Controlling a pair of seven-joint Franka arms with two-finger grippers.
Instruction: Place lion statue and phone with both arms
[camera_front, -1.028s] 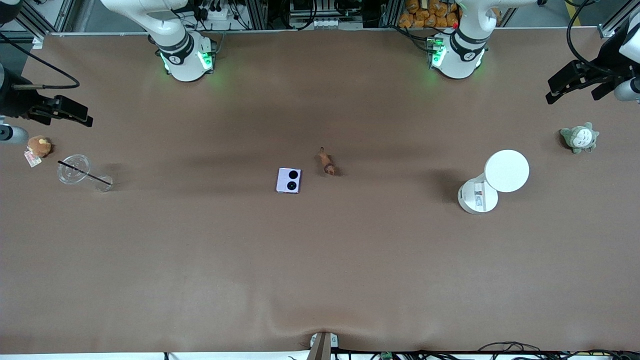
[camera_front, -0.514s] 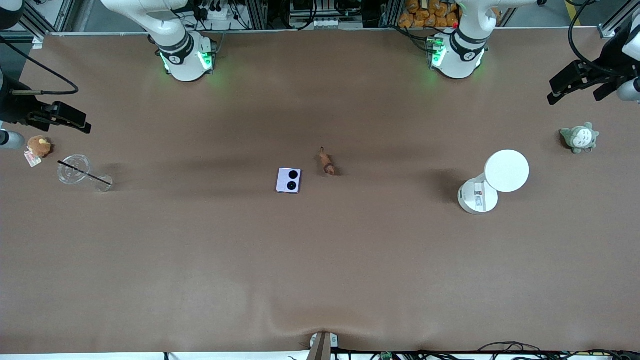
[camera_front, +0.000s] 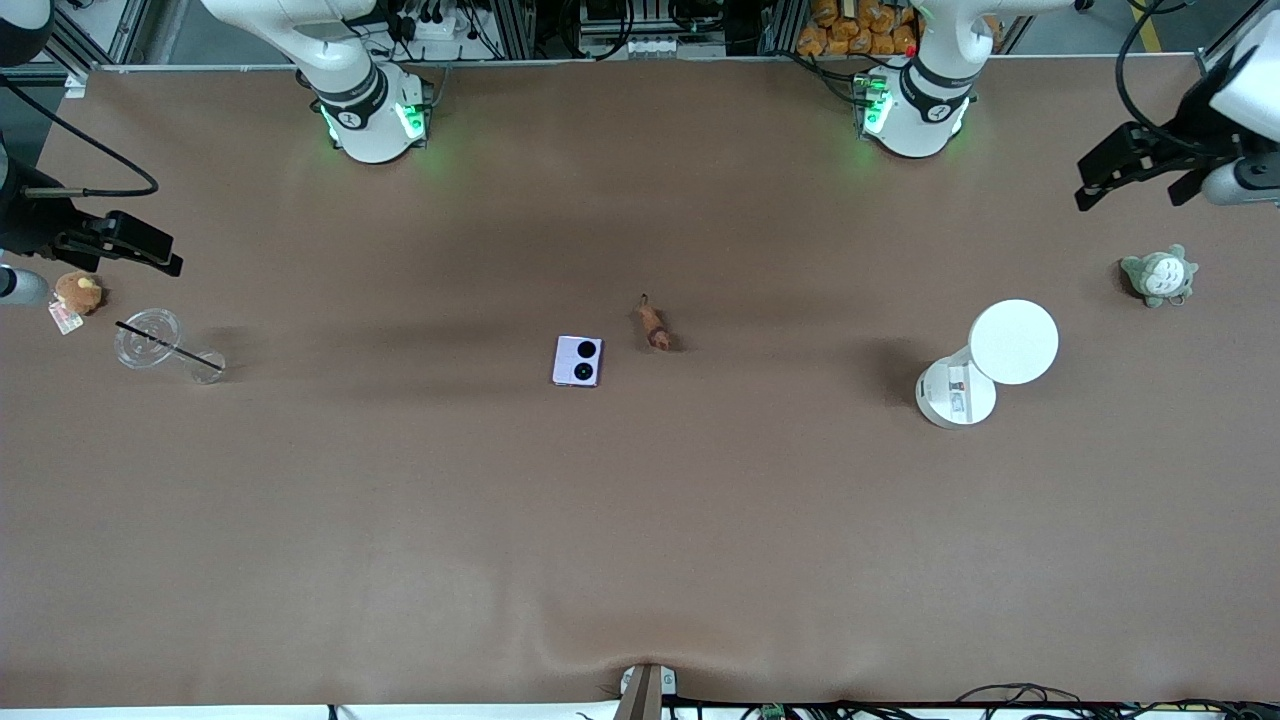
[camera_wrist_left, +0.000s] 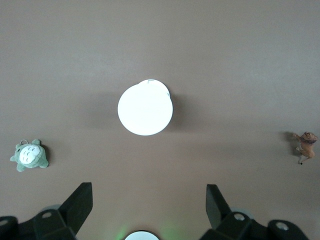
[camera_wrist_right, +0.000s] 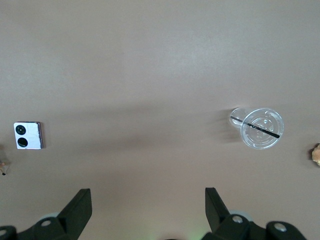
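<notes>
The lavender phone (camera_front: 578, 361) lies flat mid-table, its two black lenses up. The small reddish-brown lion statue (camera_front: 654, 325) lies close beside it, toward the left arm's end. My left gripper (camera_front: 1125, 190) hangs open and empty in the air at the left arm's end of the table, by the grey-green plush. Its wrist view shows the open gripper (camera_wrist_left: 149, 200) and the lion (camera_wrist_left: 306, 145) at the edge. My right gripper (camera_front: 130, 248) hangs open and empty at the right arm's end, above the brown plush and cup. Its wrist view shows the open gripper (camera_wrist_right: 148, 202) and the phone (camera_wrist_right: 28, 135).
A white round-topped stand (camera_front: 1013, 342) and a grey-green plush (camera_front: 1158, 276) sit toward the left arm's end. A clear lidded cup with a black straw (camera_front: 150, 340) and a round brown plush with a tag (camera_front: 77, 293) sit toward the right arm's end.
Both grippers have shifted only slightly in the air, the left one a little toward the table's middle. The phone and the lion have not moved.
</notes>
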